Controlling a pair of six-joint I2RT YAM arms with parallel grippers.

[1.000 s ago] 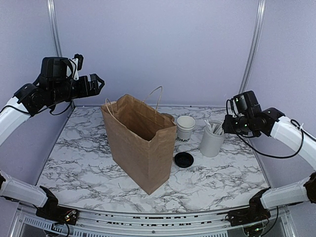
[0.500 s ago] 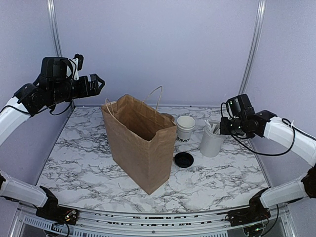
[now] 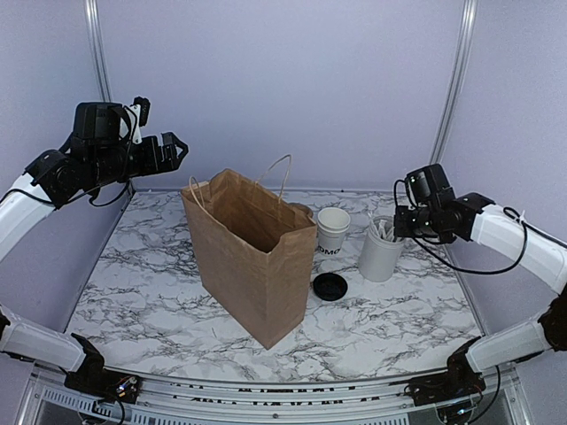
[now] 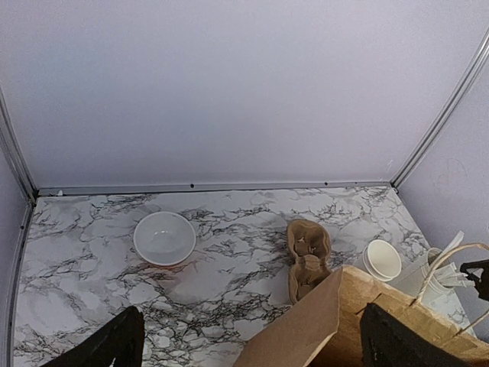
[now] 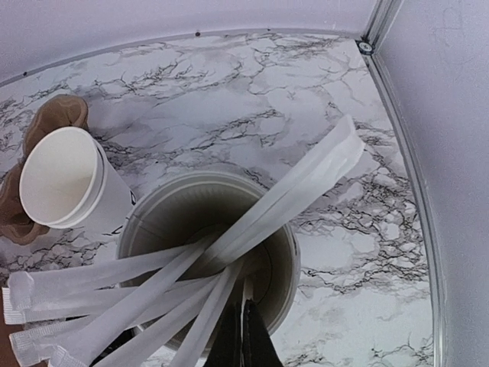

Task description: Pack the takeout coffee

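Observation:
A white paper cup (image 3: 333, 228) with black lettering low on its side stands right of the brown paper bag (image 3: 252, 266); its rim (image 5: 57, 180) looks doubled, as if nested. The round black lid (image 3: 330, 286) lies flat on the table in front of it. My right gripper (image 3: 398, 227) (image 5: 243, 336) hangs over the white cylinder (image 3: 381, 252) (image 5: 289, 267) of wrapped white utensils (image 5: 290, 191), shut on a thin white one at the near rim. My left gripper (image 3: 177, 146) (image 4: 252, 348) is open, high at the far left, holding nothing.
The bag (image 4: 351, 321) stands upright and open at mid-table, handles up. A brown pulp cup carrier (image 4: 308, 256) lies behind it, and a white bowl (image 4: 164, 237) sits at the back left. Walls and metal posts close the back and sides.
My right gripper has moved left and down over the utensil cylinder and closed on a white utensil. The left arm has not moved.

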